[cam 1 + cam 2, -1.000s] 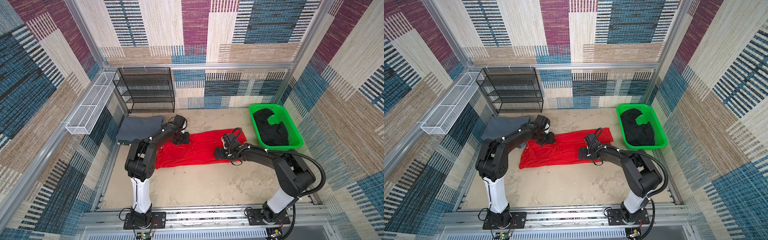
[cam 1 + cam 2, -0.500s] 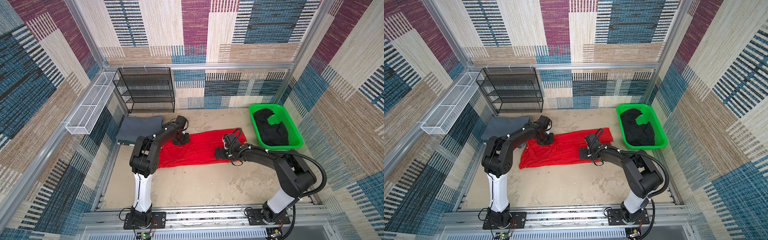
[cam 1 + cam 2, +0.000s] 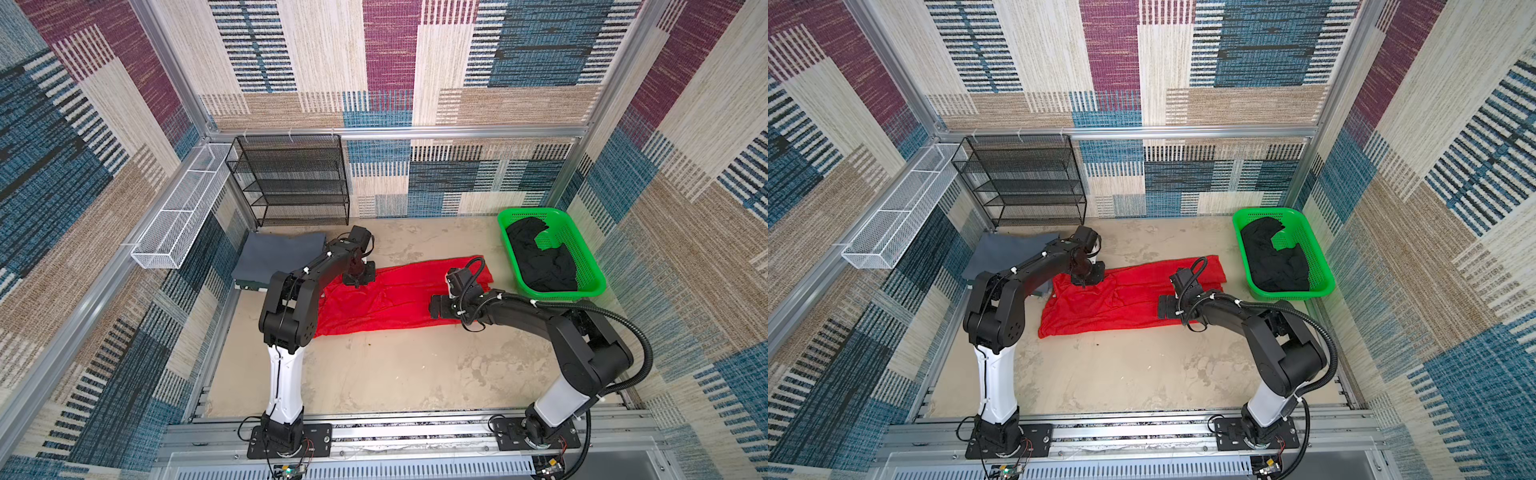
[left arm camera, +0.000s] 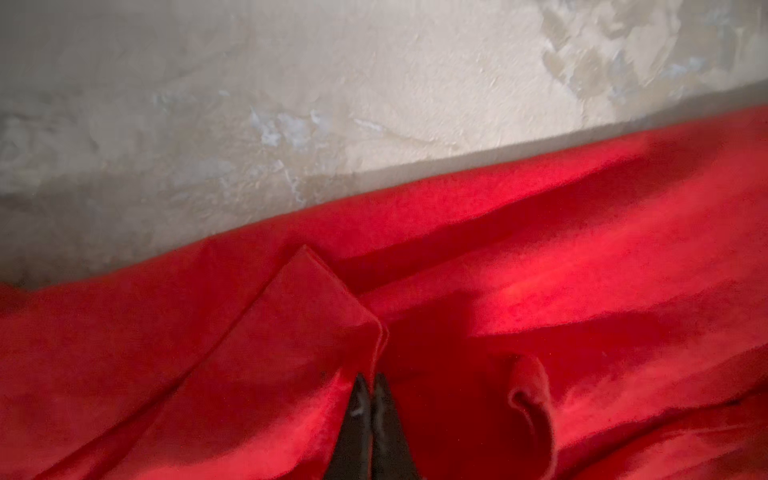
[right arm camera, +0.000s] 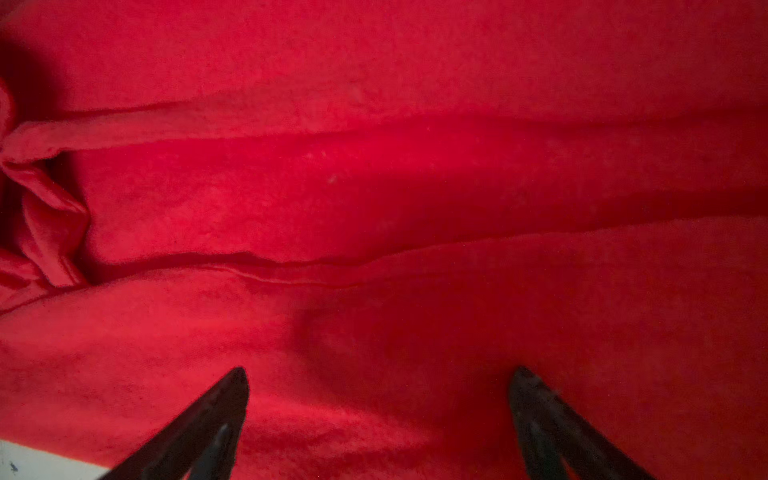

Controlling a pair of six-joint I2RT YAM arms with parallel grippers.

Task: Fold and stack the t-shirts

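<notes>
Jaws on the left gripper (image 4: pixel 371 388) stand pressed together. A folded edge of the red t-shirt (image 3: pixel 390 299) runs up into their tips, so they look to be pinching that cloth. In both top views this gripper sits at the shirt's far left corner. It is close beside the grey t-shirt (image 3: pixel 278 257), which lies folded flat at the left edge of the tan table (image 3: pixel 395 374), in front of a black mesh shelf (image 3: pixel 291 183).

The red t-shirt lies as a long, wrinkled band across the middle of the table, folded lengthwise with creases running along it.

Further right, the right gripper (image 5: pixel 380 374) hangs low over the near right part of the shirt with its jaws spread wide above the red cloth. Whether the tips touch the cloth cannot be told.

At the far right stands a green basket (image 3: pixel 575 245), apart from the red shirt, with the black t-shirt (image 3: pixel 540 266) crumpled inside.
</notes>
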